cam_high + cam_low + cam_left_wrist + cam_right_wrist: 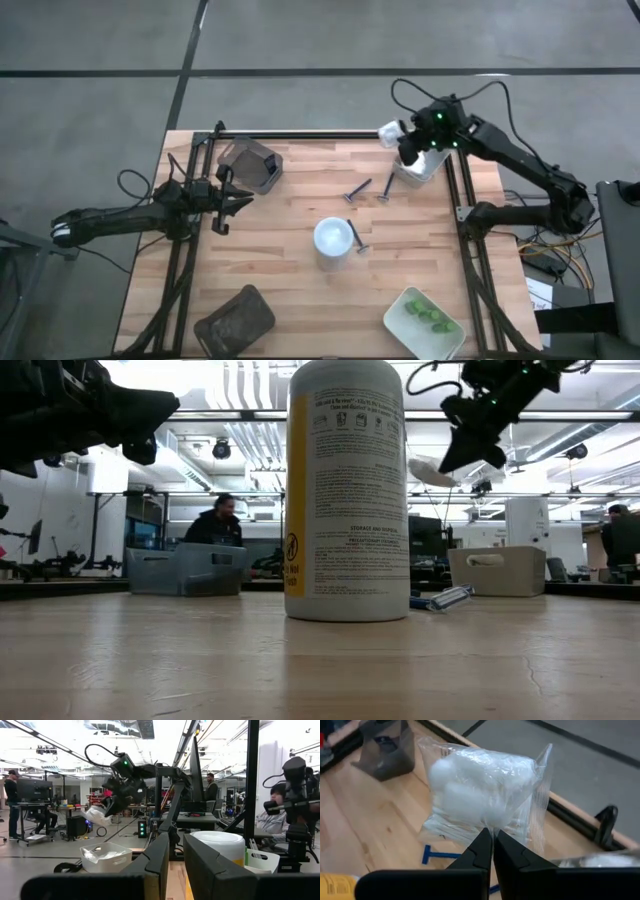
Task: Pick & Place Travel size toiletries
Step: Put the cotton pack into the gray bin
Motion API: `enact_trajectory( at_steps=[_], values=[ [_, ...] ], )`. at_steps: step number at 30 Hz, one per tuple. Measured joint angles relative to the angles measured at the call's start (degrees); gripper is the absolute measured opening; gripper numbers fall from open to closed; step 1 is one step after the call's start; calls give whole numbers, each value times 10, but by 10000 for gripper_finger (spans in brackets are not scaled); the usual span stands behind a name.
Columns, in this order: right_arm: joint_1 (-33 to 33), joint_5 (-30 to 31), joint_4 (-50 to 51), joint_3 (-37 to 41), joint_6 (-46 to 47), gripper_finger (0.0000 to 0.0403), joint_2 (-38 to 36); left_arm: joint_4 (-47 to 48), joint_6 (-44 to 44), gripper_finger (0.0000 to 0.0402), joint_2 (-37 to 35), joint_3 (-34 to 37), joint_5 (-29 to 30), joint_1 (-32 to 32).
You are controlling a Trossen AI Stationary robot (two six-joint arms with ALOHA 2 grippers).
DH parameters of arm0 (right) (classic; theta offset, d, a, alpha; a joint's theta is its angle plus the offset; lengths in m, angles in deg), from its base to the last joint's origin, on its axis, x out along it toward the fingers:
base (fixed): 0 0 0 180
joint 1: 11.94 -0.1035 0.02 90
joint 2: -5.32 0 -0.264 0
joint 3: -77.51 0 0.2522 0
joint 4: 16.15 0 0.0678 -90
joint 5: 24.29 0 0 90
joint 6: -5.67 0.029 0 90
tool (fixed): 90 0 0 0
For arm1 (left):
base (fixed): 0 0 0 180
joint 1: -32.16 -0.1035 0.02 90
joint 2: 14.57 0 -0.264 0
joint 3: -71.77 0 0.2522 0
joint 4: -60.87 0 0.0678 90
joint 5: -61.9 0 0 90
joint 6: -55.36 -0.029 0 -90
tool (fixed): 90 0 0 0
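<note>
Item 1: white packet (480, 790), clear wrap, lumpy white contents. Held aloft by right pincer (492, 842), fingers pinched tight on its lower edge; packet hangs out ahead of the fingertips, long axis roughly across them. Location: far right corner of surface (290, 210), approx 1 o'clock from centre, up and to the left of the pale tray, not yet over it.

Item 2: pale tray (418, 168), far right, below and to the right of the load; at least one more white packet inside, seen from left wrist view. Judged drop target: move ahead looks like a short shift right to get over it, then release. Right arm is the near one by far; left is well apart across the surface.

Item 3: yellow bottle w/ white cap (333, 238), upright, surface centre.

Item 4: razors, three: two at approx 12–1 o'clock of bottle (357, 189) (386, 188), one touching or just beside bottle at 3 o'clock (357, 240). All lying flat.

Item 5: green pieces (428, 315) in second pale tray, near right, approx 5 o'clock.

Item 6: dark trays x2: far left (250, 165), near left (234, 322). Contents can't tell.

Item 7: left pincer (222, 207), 9 o'clock edge, waiting, fingers parted a narrow gap, empty.
</note>
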Motion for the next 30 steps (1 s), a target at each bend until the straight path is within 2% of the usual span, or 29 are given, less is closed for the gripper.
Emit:
enact_trajectory(
  at_steps=[6,12,21,30],
  values=[
    [14,4,-11,53,33,8,-37,0,0,62,0,0,0,0],
    [35,48,-12,80,52,8,-58,0,0,62,0,0,0,0],
    [99,92,-11,98,150,8,-60,0,0,62,0,0,0,0],
    [135,92,-13,113,152,8,-59,0,0,62,0,0,0,0]
  ],
)
